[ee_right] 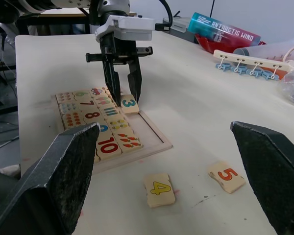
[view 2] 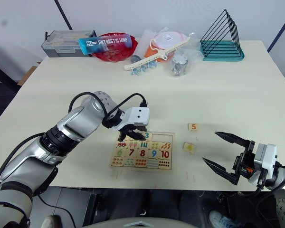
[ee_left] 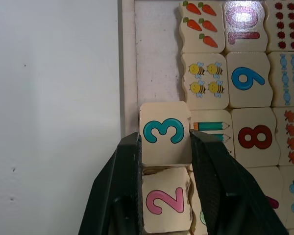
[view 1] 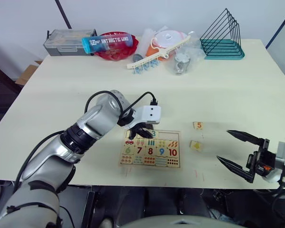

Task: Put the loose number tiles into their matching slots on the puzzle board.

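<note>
So the left gripper (ee_left: 164,147) is clamped on the small square light-wood tile with the teal 3 (ee_left: 163,132), one black finger on each side edge, which makes sense since that leaves the printed face up and the tile's front end free to go into the board. It's holding the tile over the top row of the flat rectangular light-wood puzzle board (view 1: 150,161), right next to the pink 2 tile (ee_left: 165,200) that already sits in its recess, so my read is it's lining the 3 up with the next slot along (from the right wrist view the tile looks slightly tilted, one edge down on the board, though I can't tell if it's actually seated). The bare strip of recess (ee_left: 157,54) past the 3 is where 4 and 5 would go. Those two are out on the pale counter (view 1: 228,85) to the right of the board: the yellow 4 tile (ee_right: 159,189) just beside the board, the orange 5 tile (ee_right: 227,176) a bit further off. The right gripper (view 1: 240,151) hangs near them with its fingers spread wide and nothing in them, probably parked there because those tiles are on its side.
</note>
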You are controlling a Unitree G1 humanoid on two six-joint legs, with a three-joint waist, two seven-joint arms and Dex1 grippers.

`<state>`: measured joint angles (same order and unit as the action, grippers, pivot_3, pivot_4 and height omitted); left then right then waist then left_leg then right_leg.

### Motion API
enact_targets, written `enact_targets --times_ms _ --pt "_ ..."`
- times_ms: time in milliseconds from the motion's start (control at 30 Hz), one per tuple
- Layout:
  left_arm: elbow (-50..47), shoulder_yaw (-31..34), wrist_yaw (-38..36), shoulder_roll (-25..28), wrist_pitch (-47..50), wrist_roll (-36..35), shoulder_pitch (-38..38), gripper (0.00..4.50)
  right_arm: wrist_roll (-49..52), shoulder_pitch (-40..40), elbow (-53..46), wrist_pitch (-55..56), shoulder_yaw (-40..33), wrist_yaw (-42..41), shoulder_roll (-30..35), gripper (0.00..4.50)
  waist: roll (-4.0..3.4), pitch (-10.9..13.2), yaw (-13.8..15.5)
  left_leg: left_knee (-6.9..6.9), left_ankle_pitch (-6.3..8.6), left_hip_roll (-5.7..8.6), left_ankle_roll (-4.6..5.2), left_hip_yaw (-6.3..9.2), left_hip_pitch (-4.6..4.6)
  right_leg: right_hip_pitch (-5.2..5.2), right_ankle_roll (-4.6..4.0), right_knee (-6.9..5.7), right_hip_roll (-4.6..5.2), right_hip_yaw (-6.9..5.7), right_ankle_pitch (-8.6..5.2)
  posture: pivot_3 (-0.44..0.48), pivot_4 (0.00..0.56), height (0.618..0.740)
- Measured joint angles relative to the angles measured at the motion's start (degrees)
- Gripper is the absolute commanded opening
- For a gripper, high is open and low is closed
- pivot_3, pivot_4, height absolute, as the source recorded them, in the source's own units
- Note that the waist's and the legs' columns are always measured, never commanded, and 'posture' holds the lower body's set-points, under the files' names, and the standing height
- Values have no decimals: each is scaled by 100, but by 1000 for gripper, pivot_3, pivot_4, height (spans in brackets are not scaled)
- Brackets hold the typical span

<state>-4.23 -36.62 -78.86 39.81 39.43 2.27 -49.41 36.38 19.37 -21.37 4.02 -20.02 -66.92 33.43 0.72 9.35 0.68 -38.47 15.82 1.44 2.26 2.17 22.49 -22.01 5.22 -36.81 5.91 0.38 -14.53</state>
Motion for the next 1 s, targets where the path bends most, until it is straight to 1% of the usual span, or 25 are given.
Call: enact_targets --times_ms 567,633,667,700,733,767,800,867,900,1000 --pt "42 -2 -103 0 -42 93 2 936 -45 56 1 123 36 1 -40 4500 0 0 -1 -2 0 0 0 0 0 0 0 -2 0 0 0 0 150 740" --pt "38 -2 -105 0 -35 93 2 1939 -46 63 1 124 60 0 -43 4500 0 0 -1 -2 0 0 0 0 0 0 0 -2 0 0 0 0 150 740" --pt "38 -2 -105 0 -35 94 3 1943 -46 63 1 124 60 1 -43 4500 0 0 -1 -2 0 0 0 0 0 0 0 -2 0 0 0 0 150 740" --pt "37 -2 -104 0 -43 98 3 2488 -47 62 2 125 59 1 -43 4500 0 0 -1 -2 0 0 0 0 0 0 0 -2 0 0 0 0 150 740" --pt "37 -2 -103 0 -49 101 3 2665 -48 61 2 126 59 1 -43 4500 0 0 -1 -2 0 0 0 0 0 0 0 -2 0 0 0 0 150 740" --pt "37 -2 -102 0 -49 100 4 3108 -48 61 2 126 59 1 -43 4500 0 0 -1 -2 0 0 0 0 0 0 0 -2 0 0 0 0 150 740" --pt "37 -2 -102 0 -49 100 4 3323 -48 61 2 126 59 1 -43 4500 0 0 -1 -2 0 0 0 0 0 0 0 -2 0 0 0 0 150 740" --pt "20 -2 -102 0 -41 97 4 4400 -50 61 2 126 60 2 -43 4500 0 0 -1 -3 0 0 0 0 0 0 0 -2 0 0 0 0 150 740" --pt "13 -2 -103 0 -32 94 4 4460 -52 61 2 127 60 3 -43 4500 0 0 -1 -3 0 0 0 0 0 0 0 -2 0 0 0 0 150 740" --pt "-68 6 -105 -1 24 75 4 4460 -67 62 2 131 60 6 -43 4500 0 0 -1 -3 0 0 0 0 0 0 0 -3 0 0 0 0 150 740"
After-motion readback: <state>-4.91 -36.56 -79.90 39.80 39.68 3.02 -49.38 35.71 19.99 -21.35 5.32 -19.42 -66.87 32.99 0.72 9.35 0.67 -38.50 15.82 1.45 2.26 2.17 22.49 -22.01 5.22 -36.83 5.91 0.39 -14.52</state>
